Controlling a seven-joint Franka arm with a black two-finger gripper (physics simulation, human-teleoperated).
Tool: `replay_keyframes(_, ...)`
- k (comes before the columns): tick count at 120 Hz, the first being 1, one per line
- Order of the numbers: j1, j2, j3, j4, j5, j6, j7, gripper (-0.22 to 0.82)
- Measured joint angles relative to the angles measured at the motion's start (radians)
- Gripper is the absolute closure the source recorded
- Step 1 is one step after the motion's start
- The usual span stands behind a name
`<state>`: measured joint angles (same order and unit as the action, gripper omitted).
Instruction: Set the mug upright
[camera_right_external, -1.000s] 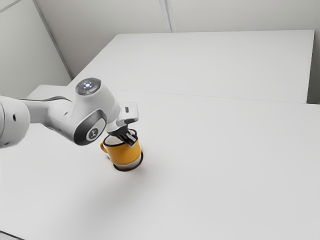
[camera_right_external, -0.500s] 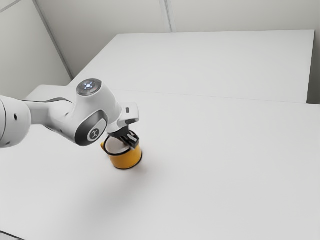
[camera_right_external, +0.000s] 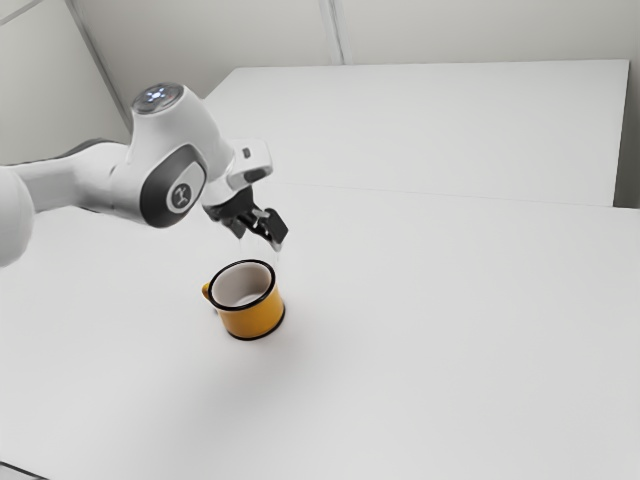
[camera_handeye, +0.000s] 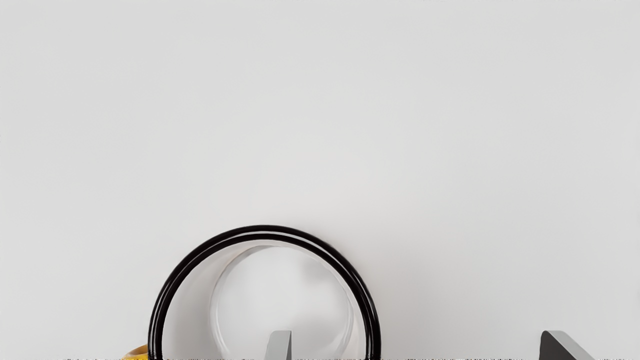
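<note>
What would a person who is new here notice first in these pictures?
The black-rimmed yellow mug, standing upright on the pale table, catches the eye first. Next comes the open black hand above it, on the white arm entering from the exterior view's left.

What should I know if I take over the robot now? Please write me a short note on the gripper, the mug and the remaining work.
Gripper: open and empty, above the mug, touching nothing.
Mug: on the table, mouth up, handle toward the exterior view's left.
Done: mug is upright, released.
Left: probably nothing but moving the arm clear, without knocking the rim.
</note>
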<state>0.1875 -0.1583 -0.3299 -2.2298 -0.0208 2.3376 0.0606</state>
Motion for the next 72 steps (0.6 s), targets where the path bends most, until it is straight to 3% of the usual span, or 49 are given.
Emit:
replay_keyframes(34, -0.010, 0.087, 0.016, 0.235, -0.023, -0.268, -0.004, 0.04)
replay_keyframes(54, -0.126, 0.130, 0.131, 0.344, -0.025, -0.386, -0.006, 0.03)
replay_keyframes(72, -0.139, 0.147, 0.155, 0.439, -0.026, -0.491, -0.007, 0.02)
